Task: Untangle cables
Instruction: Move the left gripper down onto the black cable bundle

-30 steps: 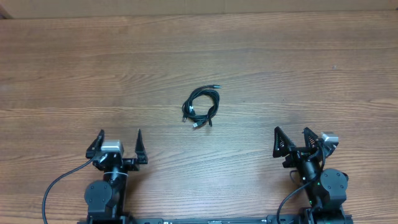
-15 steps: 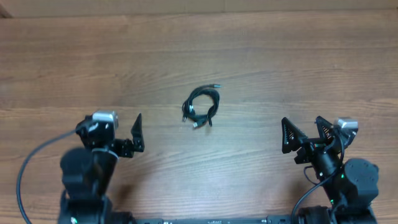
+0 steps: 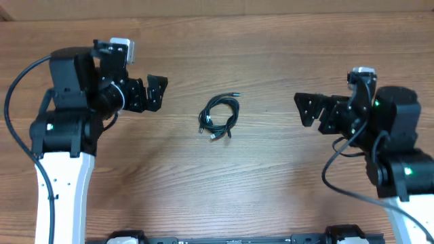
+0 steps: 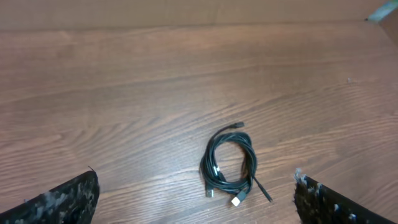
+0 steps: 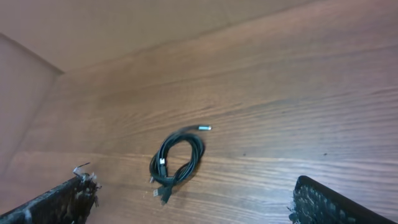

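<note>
Approach step, by my reading: nothing is gripped yet. Left of the cables, the left gripper (image 3: 157,93) hangs over the table (image 3: 271,54), jaws wide apart and empty, pointing at the coil but well apart from it. The cables (image 3: 220,116) lie on the wood as one small tangled loop, with plug ends poking out. Right of the cables, the right gripper (image 3: 306,110) is likewise spread, empty and well apart. Next, each probably needs to come down on a separate strand or plug.
</note>
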You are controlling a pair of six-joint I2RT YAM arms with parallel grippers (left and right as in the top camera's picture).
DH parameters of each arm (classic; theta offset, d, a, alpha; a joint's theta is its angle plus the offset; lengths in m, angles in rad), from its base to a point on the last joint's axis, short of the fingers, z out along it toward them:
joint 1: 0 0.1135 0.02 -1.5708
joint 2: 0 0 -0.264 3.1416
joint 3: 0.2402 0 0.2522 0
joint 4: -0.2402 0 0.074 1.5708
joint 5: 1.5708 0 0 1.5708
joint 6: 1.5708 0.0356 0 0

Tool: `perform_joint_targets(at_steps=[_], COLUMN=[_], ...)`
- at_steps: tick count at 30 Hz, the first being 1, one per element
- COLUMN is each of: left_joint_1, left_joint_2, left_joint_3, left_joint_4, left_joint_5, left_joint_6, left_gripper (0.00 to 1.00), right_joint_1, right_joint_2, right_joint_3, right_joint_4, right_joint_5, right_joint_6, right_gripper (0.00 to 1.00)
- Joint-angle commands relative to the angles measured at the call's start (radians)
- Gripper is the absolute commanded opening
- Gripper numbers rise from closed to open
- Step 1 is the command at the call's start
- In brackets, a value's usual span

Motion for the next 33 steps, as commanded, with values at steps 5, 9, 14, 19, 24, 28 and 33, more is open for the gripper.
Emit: perform_joint_targets(at_steps=[5,9,14,19,24,28,33], left_joint_1=[-0.008,-0.020,-0.076,-0.156,-0.250,-0.365,-0.480], left_joint_2=[0.154,0.237,0.266,0.266,0.352,0.558,0.726], left_joint_3=[0.023,0.023,0.051,0.196,0.270,0.270,0.270], left_joint_4=[-0.048,-0.025,0.152,0.115,-0.004,-0.049,-0.018], left_joint_5=[0.154,0.253,0.193,0.016,-0.095,-0.145,-0.216], left_joint_6=[-0.008,-0.094,-0.304,-0.400,-0.537,-0.667,-0.900], left_gripper=[0.99,1.00,1.00,1.00,1.00,1.00,0.74], right_joint_1=[0.006,0.006,0.003,-0.060,-0.142,-0.142,-0.142], right_joint_2=[0.153,0.233,0.245,0.247,0.249,0.317,0.416], right_joint_3=[0.029,0.029,0.030,0.049,0.249,0.249,0.249], right_joint_4=[-0.032,0.005,-0.002,-0.060,-0.224,-0.242,-0.239], right_joint_5=[-0.164,-0.164,-0.164,-0.159,0.009,0.016,0.020], right_joint_6=[-0.002,0.050,0.053,0.064,0.064,0.075,0.079], right_gripper=[1.00,1.00,0.98,0.98,0.97,0.94,0.95])
